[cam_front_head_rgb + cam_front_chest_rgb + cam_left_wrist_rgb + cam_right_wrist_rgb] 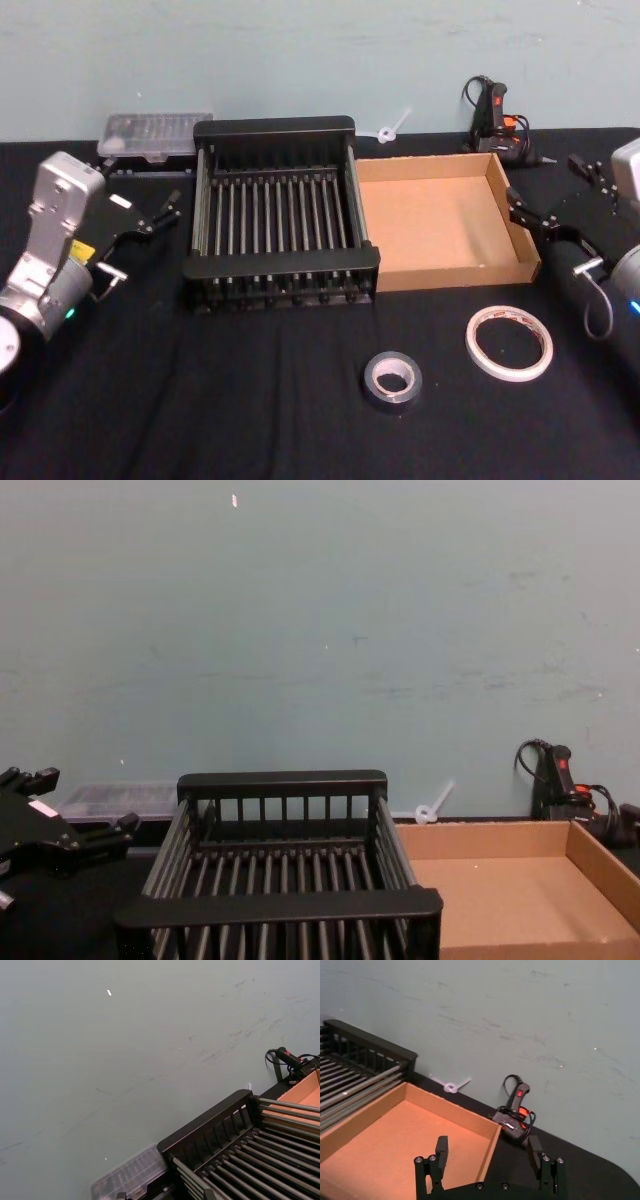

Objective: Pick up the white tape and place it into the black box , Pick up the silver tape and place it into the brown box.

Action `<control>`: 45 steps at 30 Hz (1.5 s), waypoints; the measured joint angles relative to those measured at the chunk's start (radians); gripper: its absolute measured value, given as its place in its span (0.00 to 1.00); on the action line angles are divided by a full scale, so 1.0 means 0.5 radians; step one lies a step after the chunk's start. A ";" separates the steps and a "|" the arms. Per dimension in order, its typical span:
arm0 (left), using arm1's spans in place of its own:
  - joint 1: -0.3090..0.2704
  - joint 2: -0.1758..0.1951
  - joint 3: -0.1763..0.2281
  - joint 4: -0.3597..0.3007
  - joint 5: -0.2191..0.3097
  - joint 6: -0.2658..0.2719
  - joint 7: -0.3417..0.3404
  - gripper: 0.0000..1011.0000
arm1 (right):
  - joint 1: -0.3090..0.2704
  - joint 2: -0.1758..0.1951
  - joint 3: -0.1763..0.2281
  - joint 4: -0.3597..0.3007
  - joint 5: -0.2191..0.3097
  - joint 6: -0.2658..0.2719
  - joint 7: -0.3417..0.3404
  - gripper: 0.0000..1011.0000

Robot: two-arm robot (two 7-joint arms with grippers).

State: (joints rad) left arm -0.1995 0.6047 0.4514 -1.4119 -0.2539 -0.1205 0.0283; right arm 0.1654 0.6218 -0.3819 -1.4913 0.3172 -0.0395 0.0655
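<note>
**Two tapes still on the bench, both boxes empty**

Two rolls lie in front of the boxes: the white tape (508, 343) flat on the near right of the bench (200, 400), and the silver tape (392, 381) just to its left, apart from it. The black box (280, 215) and the brown box (440, 220) stand side by side, touching.

My right pincer (545, 215) hangs beside the brown box's right wall, fingers spread wide and holding nothing. My left pincer (150, 215) waits left of the black box, wide open.

I judge the white ring the first pick. I would drop straight down over one side of its band, one finger inside the hollow, and close gently so it does not slide on the cloth.

The bench is covered in black; a pale blue-green wall stands behind, with a clear plastic case (155, 135) and a glue gun (497, 118) at its foot.
</note>
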 joint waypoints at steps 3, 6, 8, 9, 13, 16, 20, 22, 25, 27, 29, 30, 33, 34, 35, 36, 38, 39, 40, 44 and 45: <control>0.000 0.000 0.000 0.000 0.000 0.000 0.000 0.99 | -0.033 0.038 0.035 -0.074 0.053 0.085 0.064 0.99; 0.000 0.000 0.000 0.000 0.000 0.000 0.000 0.99 | -0.067 0.086 0.076 -0.157 0.117 0.195 0.132 0.99; 0.000 0.000 0.000 0.000 0.000 0.000 0.000 0.99 | -0.090 0.120 0.103 -0.209 0.158 0.279 0.182 0.99; 0.000 0.000 0.000 0.000 0.000 0.000 0.000 0.99 | -0.095 0.129 0.109 -0.222 0.168 0.302 0.194 0.99; 0.000 0.000 0.000 0.000 0.000 0.000 0.000 0.99 | -0.118 0.170 0.140 -0.278 0.215 0.416 0.255 0.99; 0.000 0.000 0.000 0.000 0.000 0.000 0.000 0.99 | -0.138 0.202 0.158 -0.310 0.232 0.517 0.306 0.99; 0.000 0.000 0.000 0.000 0.000 0.000 0.000 0.99 | -0.155 0.221 0.165 -0.326 0.248 0.603 0.357 0.99; 0.000 0.000 0.000 0.000 0.000 0.000 0.000 0.99 | -0.162 0.228 0.165 -0.331 0.253 0.654 0.388 0.99; 0.000 0.000 0.000 0.000 0.000 0.000 0.000 0.99 | -0.168 0.228 0.159 -0.327 0.256 0.711 0.421 0.99; 0.000 0.000 0.000 0.000 0.000 0.000 0.000 0.99 | -0.168 0.221 0.150 -0.313 0.257 0.754 0.445 0.99; 0.000 0.000 0.000 0.000 0.000 0.000 0.000 0.99 | -0.168 0.216 0.142 -0.302 0.256 0.781 0.460 0.99; 0.000 0.000 0.000 0.000 0.000 0.000 0.000 0.99 | -0.167 0.212 0.135 -0.293 0.256 0.803 0.479 0.99; 0.000 0.000 0.000 0.000 0.000 0.000 0.000 0.99 | -0.162 0.203 0.126 -0.274 0.256 0.833 0.505 0.99; 0.000 0.000 0.000 0.000 0.000 0.000 0.000 0.99 | -0.158 0.196 0.121 -0.263 0.256 0.851 0.520 0.99; 0.000 0.000 0.000 0.000 0.000 0.000 0.000 0.99 | -0.155 0.192 0.119 -0.258 0.255 0.857 0.527 0.99; 0.000 0.000 0.000 0.000 0.000 0.000 0.000 0.99 | -0.153 0.189 0.117 -0.253 0.254 0.864 0.535 0.99; 0.000 0.000 0.000 0.000 0.000 0.000 0.000 0.99 | -0.147 0.177 0.110 -0.237 0.250 0.884 0.559 0.99; 0.000 0.000 0.000 0.000 0.000 0.000 0.000 0.99 | -0.145 0.174 0.109 -0.233 0.248 0.893 0.567 0.99; 0.000 0.000 0.000 0.000 0.000 0.000 0.000 0.99 | -0.141 0.168 0.108 -0.223 0.245 0.906 0.580 0.99; 0.000 0.000 0.000 0.000 0.000 0.000 0.000 0.99 | -0.132 0.156 0.105 -0.202 0.235 0.940 0.607 0.99; 0.000 0.000 0.000 0.000 0.000 0.000 0.000 0.99 | -0.129 0.154 0.105 -0.196 0.232 0.957 0.616 0.99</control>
State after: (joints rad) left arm -0.1995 0.6047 0.4514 -1.4120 -0.2539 -0.1205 0.0282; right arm 0.1008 0.6986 -0.3294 -1.5894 0.4331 0.4390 0.3736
